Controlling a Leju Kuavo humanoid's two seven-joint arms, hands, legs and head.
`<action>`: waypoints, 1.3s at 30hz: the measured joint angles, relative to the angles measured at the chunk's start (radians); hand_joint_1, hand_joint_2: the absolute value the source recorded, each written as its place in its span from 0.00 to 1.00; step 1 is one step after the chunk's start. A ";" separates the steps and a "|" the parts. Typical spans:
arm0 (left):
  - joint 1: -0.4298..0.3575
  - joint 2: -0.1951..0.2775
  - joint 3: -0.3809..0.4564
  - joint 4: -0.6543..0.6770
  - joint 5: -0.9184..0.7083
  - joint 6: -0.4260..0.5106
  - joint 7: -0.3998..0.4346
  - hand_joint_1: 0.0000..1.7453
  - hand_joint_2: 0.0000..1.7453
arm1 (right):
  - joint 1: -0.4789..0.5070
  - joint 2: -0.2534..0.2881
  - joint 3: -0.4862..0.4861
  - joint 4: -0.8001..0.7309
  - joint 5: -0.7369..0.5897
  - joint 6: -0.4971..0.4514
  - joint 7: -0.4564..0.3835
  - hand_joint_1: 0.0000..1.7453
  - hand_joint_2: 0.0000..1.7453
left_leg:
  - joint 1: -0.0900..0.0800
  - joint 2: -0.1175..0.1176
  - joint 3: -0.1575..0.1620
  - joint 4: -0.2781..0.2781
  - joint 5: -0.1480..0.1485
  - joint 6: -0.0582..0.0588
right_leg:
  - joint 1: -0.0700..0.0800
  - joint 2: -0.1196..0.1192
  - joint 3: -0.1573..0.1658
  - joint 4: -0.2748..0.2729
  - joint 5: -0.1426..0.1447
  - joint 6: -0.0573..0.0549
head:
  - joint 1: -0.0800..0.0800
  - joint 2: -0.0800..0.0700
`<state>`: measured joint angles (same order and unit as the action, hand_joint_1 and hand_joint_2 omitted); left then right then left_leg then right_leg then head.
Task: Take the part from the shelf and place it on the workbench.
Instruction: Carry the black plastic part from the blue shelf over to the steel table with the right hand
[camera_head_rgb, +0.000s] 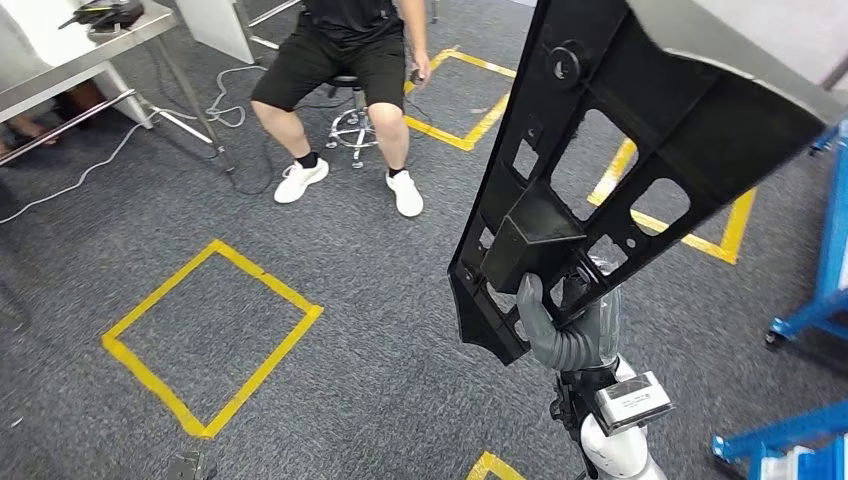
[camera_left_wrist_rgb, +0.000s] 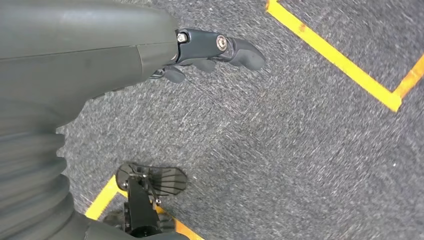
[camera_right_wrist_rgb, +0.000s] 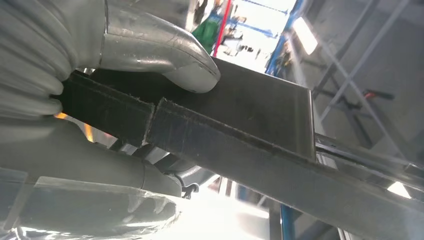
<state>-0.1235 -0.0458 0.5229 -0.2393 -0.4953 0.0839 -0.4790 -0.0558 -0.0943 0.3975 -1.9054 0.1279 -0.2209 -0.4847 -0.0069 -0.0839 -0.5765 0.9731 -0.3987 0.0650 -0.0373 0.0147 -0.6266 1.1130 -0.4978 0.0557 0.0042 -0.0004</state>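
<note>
The right robot hand (camera_head_rgb: 565, 330) is gripping the long black part (camera_head_rgb: 640, 140) at its lower end — stiff, perforated plastic, probably light but top-heavy — while the left robot hand (camera_left_wrist_rgb: 210, 52) is hanging relaxed, holding nothing

A person in black shorts and white trainers (camera_head_rgb: 342, 60) sits on a chrome-based rolling stool (camera_head_rgb: 352, 125) on the grey speckled carpet floor (camera_head_rgb: 400, 300), feet planted apart. Yellow tape squares (camera_head_rgb: 212, 335) are marked on the carpet (one near the middle, another behind the stool). A grey metal table (camera_head_rgb: 80, 55) stands at the upper left with a dark device (camera_head_rgb: 105, 12) lying on it, and white cables (camera_head_rgb: 225, 100) trail across the floor beneath. Blue metal frames (camera_head_rgb: 815, 310) stand along the right edge.
</note>
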 joint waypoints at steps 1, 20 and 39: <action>0.000 0.001 0.001 0.000 0.000 0.002 0.000 0.00 1.00 | 0.000 0.000 0.000 0.001 0.000 0.000 0.000 1.00 1.00 | 0.002 -0.013 -0.006 0.016 -0.009 -0.012 | -0.005 0.018 0.024 -0.056 0.024 0.007 | 0.003 0.000; -0.004 0.009 0.004 -0.002 -0.011 0.028 0.003 0.00 1.00 | 0.007 0.011 0.000 -0.002 -0.013 -0.001 -0.005 1.00 1.00 | -0.016 0.147 -0.065 0.063 -0.015 -0.007 | 0.025 -0.116 0.088 -0.102 -0.007 -0.048 | -0.014 0.000; 0.004 0.007 0.005 -0.002 -0.015 0.035 -0.014 0.00 1.00 | 0.017 0.019 -0.001 -0.002 -0.014 0.002 -0.002 1.00 1.00 | 0.006 0.033 -0.062 0.133 -0.081 -0.053 | 0.002 -0.009 0.051 -0.102 0.041 -0.060 | -0.012 0.000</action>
<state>-0.1191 -0.0385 0.5281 -0.2411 -0.5107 0.1184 -0.4933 -0.0393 -0.0758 0.3969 -1.9070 0.1143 -0.2193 -0.4867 -0.0007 -0.0513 -0.6382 1.1060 -0.4798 0.0118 -0.0355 0.0055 -0.5757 1.0111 -0.4570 -0.0040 -0.0075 -0.0004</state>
